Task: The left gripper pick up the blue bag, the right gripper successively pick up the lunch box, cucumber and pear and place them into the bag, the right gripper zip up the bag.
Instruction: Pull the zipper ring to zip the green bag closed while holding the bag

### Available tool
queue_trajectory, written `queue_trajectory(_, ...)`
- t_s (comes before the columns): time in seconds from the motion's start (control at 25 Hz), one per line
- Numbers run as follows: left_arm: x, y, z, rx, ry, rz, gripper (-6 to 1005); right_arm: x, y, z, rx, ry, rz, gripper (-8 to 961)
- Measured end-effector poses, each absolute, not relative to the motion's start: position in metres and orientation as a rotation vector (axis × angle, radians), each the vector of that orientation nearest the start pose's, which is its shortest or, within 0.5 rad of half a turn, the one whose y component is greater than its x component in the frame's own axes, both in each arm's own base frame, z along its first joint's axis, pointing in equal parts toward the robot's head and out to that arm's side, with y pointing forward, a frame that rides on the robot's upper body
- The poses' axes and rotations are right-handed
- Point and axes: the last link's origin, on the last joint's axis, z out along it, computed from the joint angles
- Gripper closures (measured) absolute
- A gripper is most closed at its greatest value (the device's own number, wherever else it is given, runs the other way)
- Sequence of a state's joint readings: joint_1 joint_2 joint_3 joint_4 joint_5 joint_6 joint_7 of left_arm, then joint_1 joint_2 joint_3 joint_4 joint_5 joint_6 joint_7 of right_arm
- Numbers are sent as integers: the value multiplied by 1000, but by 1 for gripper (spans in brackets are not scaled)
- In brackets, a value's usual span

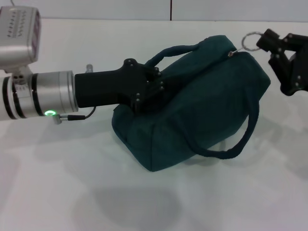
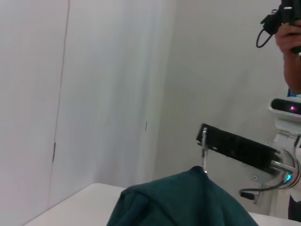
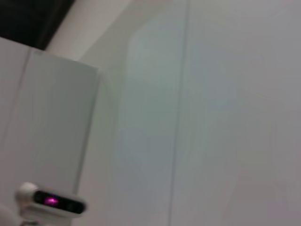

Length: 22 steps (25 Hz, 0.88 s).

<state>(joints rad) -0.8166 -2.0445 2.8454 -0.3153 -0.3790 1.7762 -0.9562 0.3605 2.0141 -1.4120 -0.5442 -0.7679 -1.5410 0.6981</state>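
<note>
I pinch the blue bag (image 1: 202,101) steady with my left gripper (image 1: 156,86), so my right gripper (image 1: 264,42), fingers clamped on the ring pull (image 1: 250,41) at upper right, can zip.

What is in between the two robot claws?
The blue bag, zipped shut, lies between them in the head view. The left gripper grips one end, and the right gripper holds the zipper ring.

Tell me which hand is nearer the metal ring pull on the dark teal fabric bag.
Right. The right hand is at the metal ring pull at the dark teal fabric bag's far end, pinching it. The left hand grips the bag's opposite end, well away from the ring.
</note>
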Motion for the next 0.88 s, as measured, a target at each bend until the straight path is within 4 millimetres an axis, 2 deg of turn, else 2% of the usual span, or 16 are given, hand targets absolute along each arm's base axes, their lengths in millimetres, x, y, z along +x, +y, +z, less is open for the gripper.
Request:
queue_trajectory(0.4,-220,334,-16,-2764,-276,-1058,952,242,318,15,-2157,110,1194,947)
queue_trajectory(0.88,-220,339,-13,-2725,-288,-1069,954,272,317,22,-2056,261,1150,947)
